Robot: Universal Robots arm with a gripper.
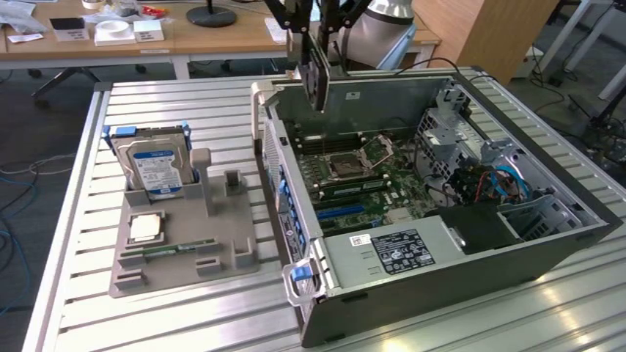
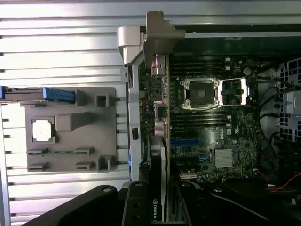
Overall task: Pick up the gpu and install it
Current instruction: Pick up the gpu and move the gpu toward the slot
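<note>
Above the open computer case (image 1: 470, 271) on the counter (image 1: 176, 315), the hand (image 1: 315, 31) pinches the gpu (image 1: 317, 73) by its upper edge, and the card hangs upright over the motherboard (image 1: 362, 180) inside the case.

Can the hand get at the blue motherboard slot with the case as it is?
Probably yes. The case lies open on top and nothing covers the blue slot. The hand, shut on the gpu, hangs over it.
</note>
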